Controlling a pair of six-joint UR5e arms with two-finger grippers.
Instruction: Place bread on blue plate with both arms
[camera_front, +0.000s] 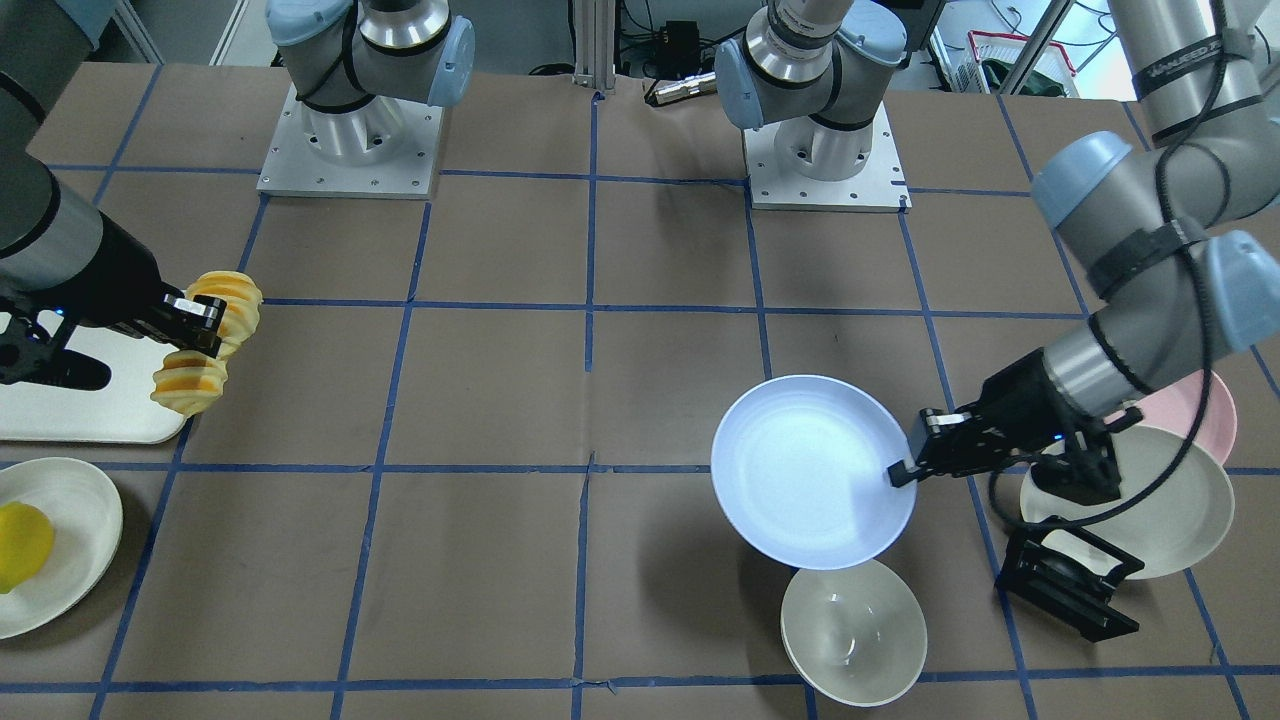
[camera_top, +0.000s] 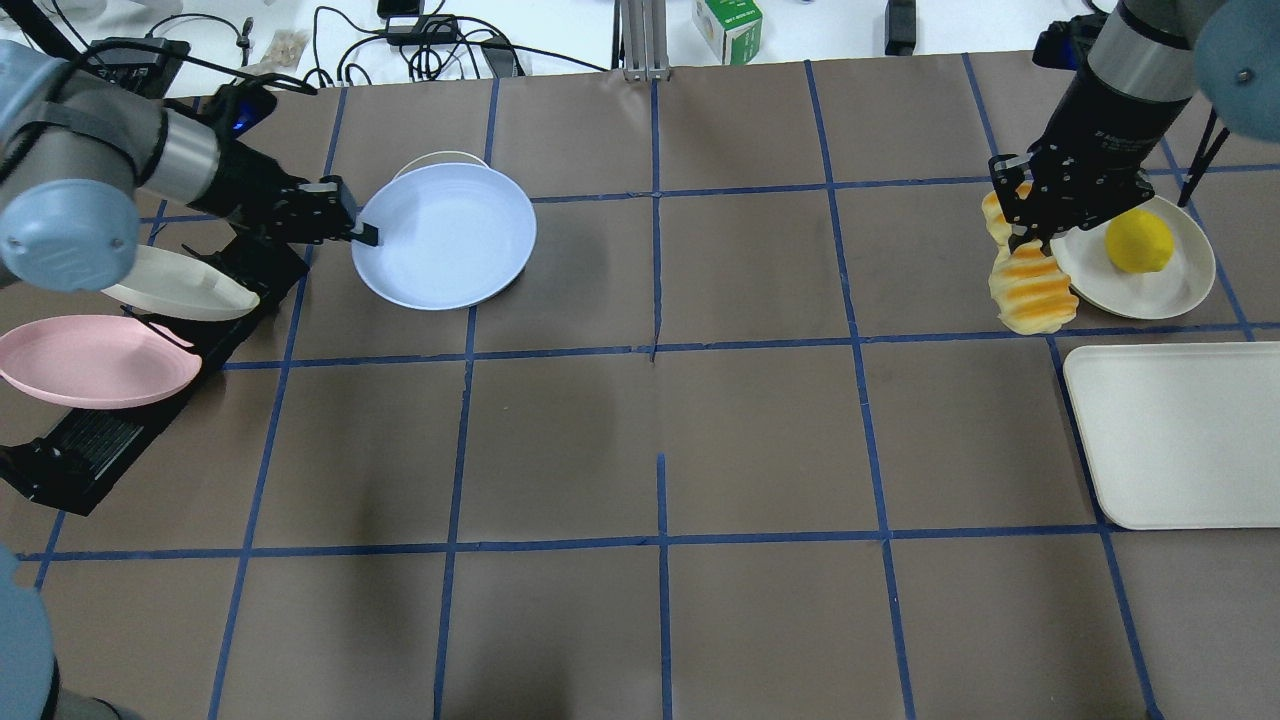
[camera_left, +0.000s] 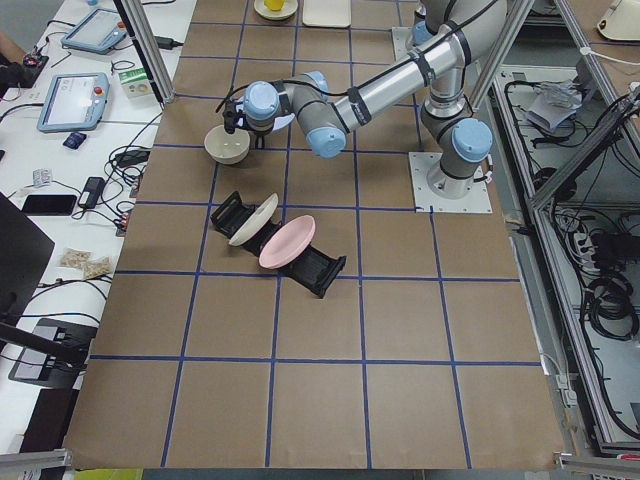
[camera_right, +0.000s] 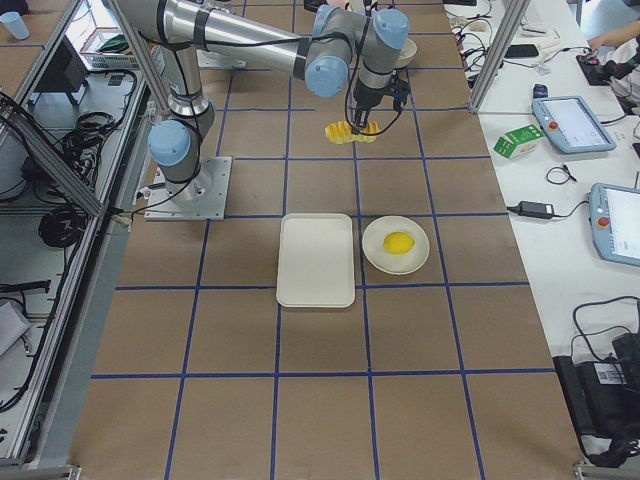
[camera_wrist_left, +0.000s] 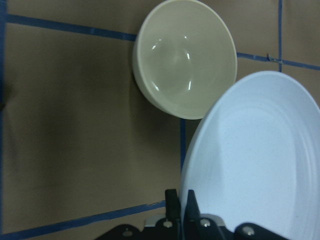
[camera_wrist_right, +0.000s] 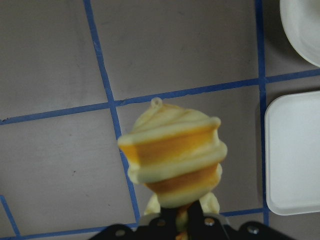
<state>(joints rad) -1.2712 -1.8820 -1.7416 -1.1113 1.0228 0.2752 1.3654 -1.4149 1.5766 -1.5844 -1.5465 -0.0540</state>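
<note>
I see the bread (camera_top: 1035, 290) clamped in the right jaws and hanging clear of the table (camera_top: 660, 450), towards the tray (camera_top: 1180, 435). The left jaws grip the blue plate (camera_top: 445, 235) by its rim, raised beside a bowl (camera_front: 852, 630).

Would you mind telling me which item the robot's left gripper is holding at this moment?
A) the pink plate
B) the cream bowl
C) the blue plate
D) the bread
C: the left gripper is shut on the rim of the blue plate, while the bread is clamped in the right gripper.
</note>
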